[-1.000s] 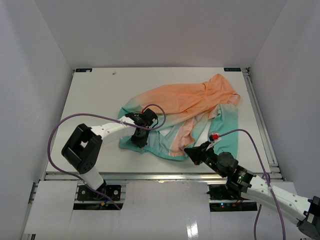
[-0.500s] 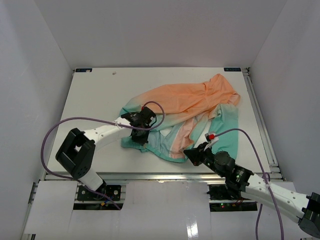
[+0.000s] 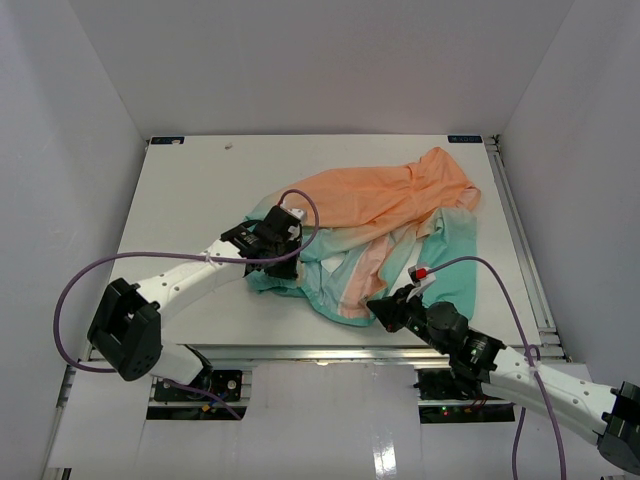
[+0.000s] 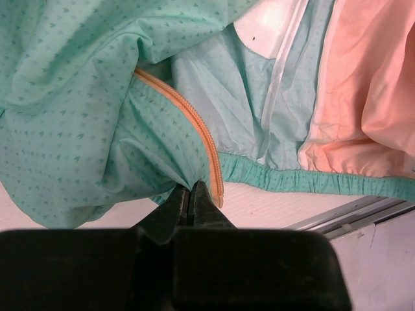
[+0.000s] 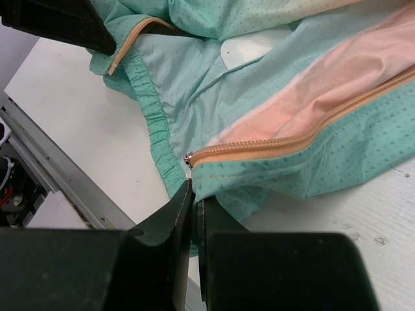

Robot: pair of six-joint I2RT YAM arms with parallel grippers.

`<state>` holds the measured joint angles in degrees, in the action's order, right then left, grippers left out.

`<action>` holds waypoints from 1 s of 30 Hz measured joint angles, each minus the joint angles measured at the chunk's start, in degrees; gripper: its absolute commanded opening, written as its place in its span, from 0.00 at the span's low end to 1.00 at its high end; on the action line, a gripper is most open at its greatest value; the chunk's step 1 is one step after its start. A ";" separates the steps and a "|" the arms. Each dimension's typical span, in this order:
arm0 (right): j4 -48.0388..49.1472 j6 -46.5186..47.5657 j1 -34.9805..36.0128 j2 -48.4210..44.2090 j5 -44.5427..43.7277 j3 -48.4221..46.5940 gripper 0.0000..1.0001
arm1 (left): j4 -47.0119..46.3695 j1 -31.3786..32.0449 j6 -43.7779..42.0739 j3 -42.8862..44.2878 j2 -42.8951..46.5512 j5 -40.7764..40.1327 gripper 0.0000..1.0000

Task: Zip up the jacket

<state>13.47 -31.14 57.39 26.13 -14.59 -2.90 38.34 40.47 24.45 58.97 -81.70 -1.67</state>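
The jacket [image 3: 380, 200] lies crumpled and open on the white table, orange at the far right, teal at the near hem. My left gripper [image 3: 282, 268] is shut on the teal hem corner beside one orange zipper half [image 4: 194, 133]. My right gripper [image 3: 383, 312] is shut on the other hem corner, just below the second zipper half [image 5: 272, 146] and its small metal end [image 5: 189, 158]. The two zipper halves are apart, with pale lining [image 5: 188, 71] showing between them.
The table's metal front rail [image 3: 320, 350] runs just near both grippers. White walls enclose the table on three sides. Purple cables loop from both arms above the table surface [image 3: 190, 190].
My left gripper has moved a little right and farther back with the hem, and its arm has stretched out. My right gripper has stayed in place, holding its corner.
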 measured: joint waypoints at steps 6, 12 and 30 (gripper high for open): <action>-0.01 -0.02 0.00 0.04 0.00 0.00 0.08 | -0.71 -0.22 0.09 -1.47 0.41 0.72 0.15; -0.04 0.00 0.00 -0.54 0.00 0.00 0.08 | -0.87 -0.24 0.09 -1.54 0.42 1.87 0.00; -0.26 0.09 0.00 -1.09 -0.02 0.00 0.08 | 0.19 -0.24 0.92 -1.54 0.42 0.98 0.06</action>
<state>13.21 -31.05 57.39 25.04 -14.61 -2.90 38.53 40.23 25.38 57.43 -81.28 -0.69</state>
